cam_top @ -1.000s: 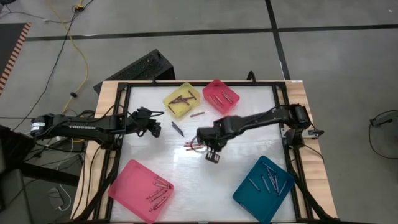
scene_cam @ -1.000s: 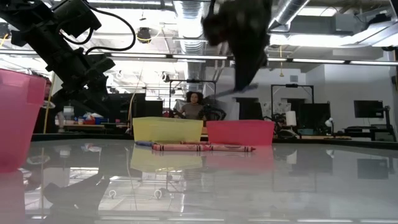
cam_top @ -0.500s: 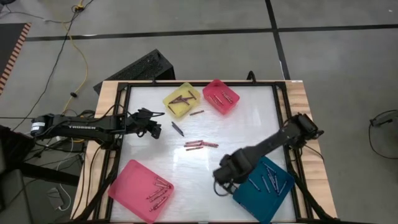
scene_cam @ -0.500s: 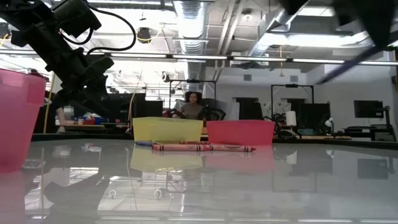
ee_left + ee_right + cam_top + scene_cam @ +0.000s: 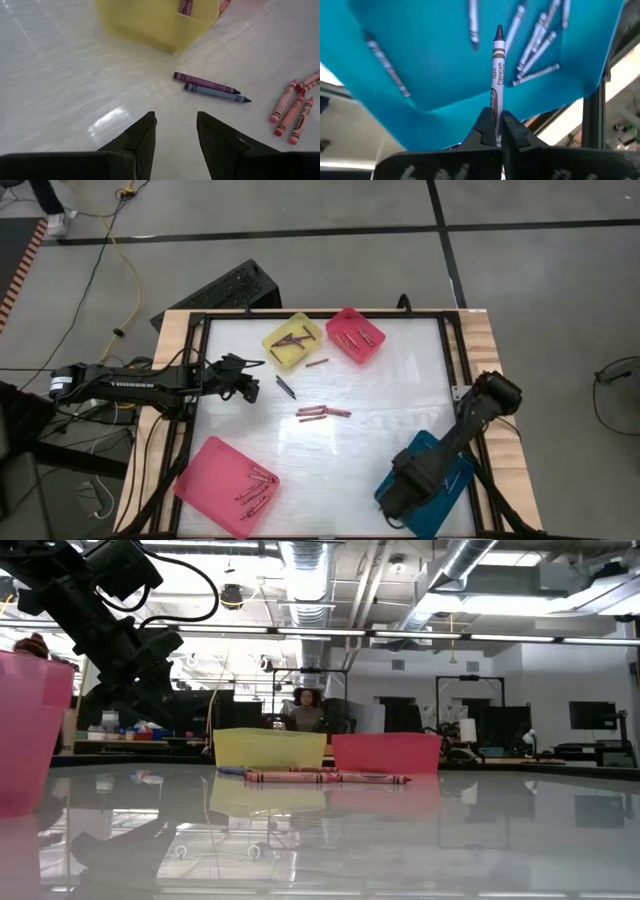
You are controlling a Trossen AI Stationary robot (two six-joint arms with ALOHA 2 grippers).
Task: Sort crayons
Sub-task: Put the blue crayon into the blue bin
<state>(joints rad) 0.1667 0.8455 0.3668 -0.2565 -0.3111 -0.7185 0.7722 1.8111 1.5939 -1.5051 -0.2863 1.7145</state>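
**Right pincer holds a grey crayon over the teal tray**

The right pincer (image 5: 496,131) hangs above the teal tray (image 5: 395,477) at the near right corner of the desk (image 5: 400,380), its fingers pressed together on a grey crayon (image 5: 497,70) that sticks out forward past the tips. Below it, in the right wrist view, several more grey crayons (image 5: 535,37) lie loose on the tray's floor.

The left pincer (image 5: 174,131) waits low over the left side of the desk, just short of the yellow tray (image 5: 292,340), with its fingers spread and nothing between them. Ahead of it on the desk lie a purple crayon (image 5: 205,83) and a blue-grey crayon (image 5: 216,93), side by side and nearly touching, near the yellow tray's corner.

Around the middle of the desk five red crayons (image 5: 323,413) lie close together. One more reddish crayon (image 5: 317,363) lies between the yellow tray and the small pink tray (image 5: 355,334) at the far edge; both trays hold crayons. The large pink tray (image 5: 215,480) at the near left corner holds a cluster of crayons as well.

In the low view a person (image 5: 306,710) shows far back in the room, behind the trays.
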